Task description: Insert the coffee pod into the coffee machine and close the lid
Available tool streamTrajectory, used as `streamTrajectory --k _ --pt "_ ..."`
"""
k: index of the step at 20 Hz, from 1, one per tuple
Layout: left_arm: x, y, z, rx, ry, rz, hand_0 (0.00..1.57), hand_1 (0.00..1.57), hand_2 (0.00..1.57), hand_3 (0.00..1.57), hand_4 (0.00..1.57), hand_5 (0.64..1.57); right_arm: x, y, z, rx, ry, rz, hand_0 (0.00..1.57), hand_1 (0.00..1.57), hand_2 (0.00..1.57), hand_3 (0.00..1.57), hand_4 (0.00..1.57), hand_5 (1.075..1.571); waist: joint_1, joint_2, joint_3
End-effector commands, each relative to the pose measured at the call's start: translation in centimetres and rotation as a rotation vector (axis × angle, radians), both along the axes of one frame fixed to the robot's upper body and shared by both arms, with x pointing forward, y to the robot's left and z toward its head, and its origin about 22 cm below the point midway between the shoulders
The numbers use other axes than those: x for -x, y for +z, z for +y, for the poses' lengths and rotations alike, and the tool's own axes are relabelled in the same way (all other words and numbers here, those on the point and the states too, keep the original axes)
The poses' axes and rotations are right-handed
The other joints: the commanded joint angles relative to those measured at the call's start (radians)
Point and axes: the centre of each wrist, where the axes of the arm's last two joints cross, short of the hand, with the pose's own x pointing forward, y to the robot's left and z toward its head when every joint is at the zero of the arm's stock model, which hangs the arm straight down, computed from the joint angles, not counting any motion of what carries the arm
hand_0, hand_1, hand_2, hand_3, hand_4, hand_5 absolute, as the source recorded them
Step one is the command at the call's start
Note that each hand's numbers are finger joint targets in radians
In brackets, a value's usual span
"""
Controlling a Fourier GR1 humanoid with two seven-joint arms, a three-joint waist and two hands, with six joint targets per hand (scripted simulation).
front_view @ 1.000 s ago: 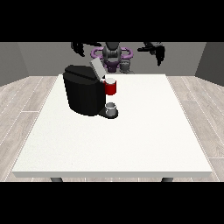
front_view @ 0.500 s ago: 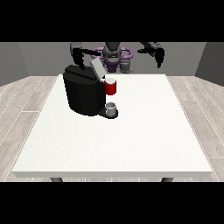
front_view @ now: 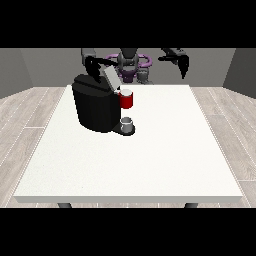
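Front view: robot point(front_view: 131, 64) small at top, behind a white worktop point(front_view: 150, 150).
Coffee machine point(front_view: 95, 104): black block on the worktop's far part, at the view's left of centre; its red front part point(front_view: 127, 99) faces the view's right.
Lid point(front_view: 111, 77): grey flap, raised and tilted, long axis running from upper left to lower right, lower end just above the red part.
Cup point(front_view: 127, 123): small and grey, upright on the machine's base below the red part.
Coffee pod: cannot be told apart in this view.
Hand at the view's left point(front_view: 93, 68): over the machine's top, just beside the lid's upper end; finger state cannot be told.
Hand at the view's right point(front_view: 183, 64): in the air well apart from the machine, fingers hanging down, holding nothing.
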Motion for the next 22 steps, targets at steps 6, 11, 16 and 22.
streamTrajectory --k 6,11,16,22 --pt "0.8 0.9 0.3 -0.012 0.034 -0.009 0.0 0.0 0.0 0.0 0.0 1.571 -0.6 -1.4 2.9 0.021 0.029 -0.011 0.0 0.0 0.0 0.0 0.0 1.571 -0.007 0.028 0.0" --pt "0.6 1.8 0.6 -0.02 0.027 -0.035 0.0 0.0 0.0 0.0 0.0 1.571 -2.6 2.0 2.6 0.028 0.043 -0.043 0.0 0.0 0.0 0.0 0.0 1.571 -0.005 0.046 -0.0001" --pt "0.0 0.1 0.6 -0.012 0.077 -0.081 0.0 0.0 0.0 0.0 0.0 1.571 -2.4 2.3 4.9 0.057 0.116 -0.104 0.0 0.0 0.0 0.0 0.0 1.571 -0.044 0.101 -0.0003" --pt "0.8 0.1 2.1 -0.017 0.08 0.008 0.0 0.0 0.0 0.0 0.0 1.571 -2.7 2.6 5.2 0.088 0.12 -0.052 0.0 0.0 0.0 0.0 0.21 1.571 -0.024 0.031 -0.0001"
